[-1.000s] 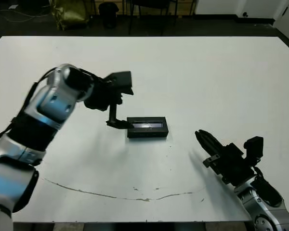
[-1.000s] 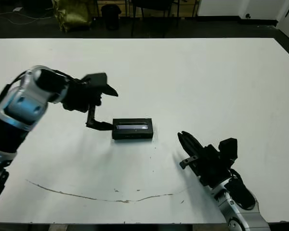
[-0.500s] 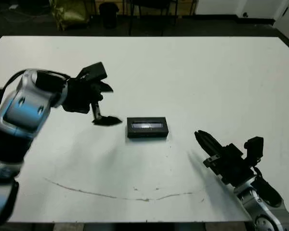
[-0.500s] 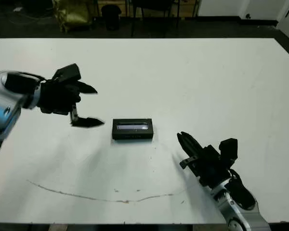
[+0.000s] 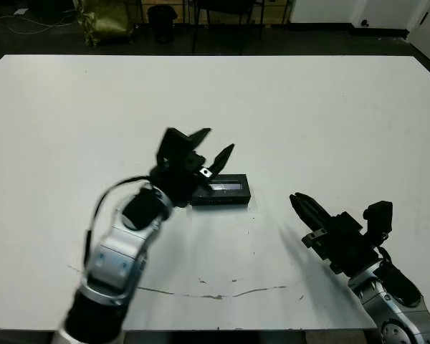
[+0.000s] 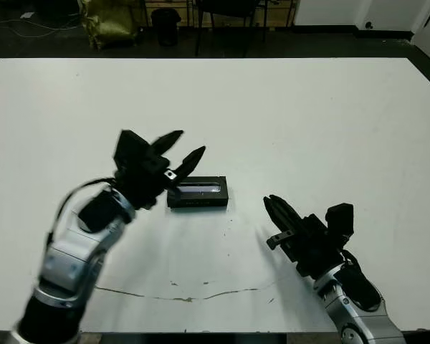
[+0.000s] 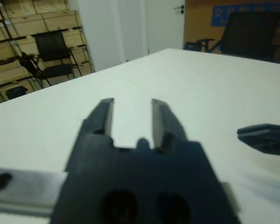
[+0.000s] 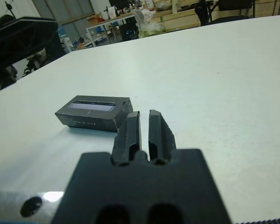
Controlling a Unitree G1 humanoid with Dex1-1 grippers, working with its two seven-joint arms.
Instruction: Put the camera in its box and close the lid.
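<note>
While I watched from my station, the box [image 5: 221, 189] lay shut under its striped lid [image 5: 226, 186] mid-table, left gripper [image 5: 213, 145] with fingers apart hovering just beside its left end, swung in from farther left, right gripper [image 5: 301, 206] nearly closed, well apart, unmoved.

The left arm swung in from the table's left side and turned, so the left gripper [image 5: 210, 145] went from beside the box [image 5: 221, 190] to pointing level and away above its left end. Its fingers [image 7: 104, 115] stood parted.
</note>
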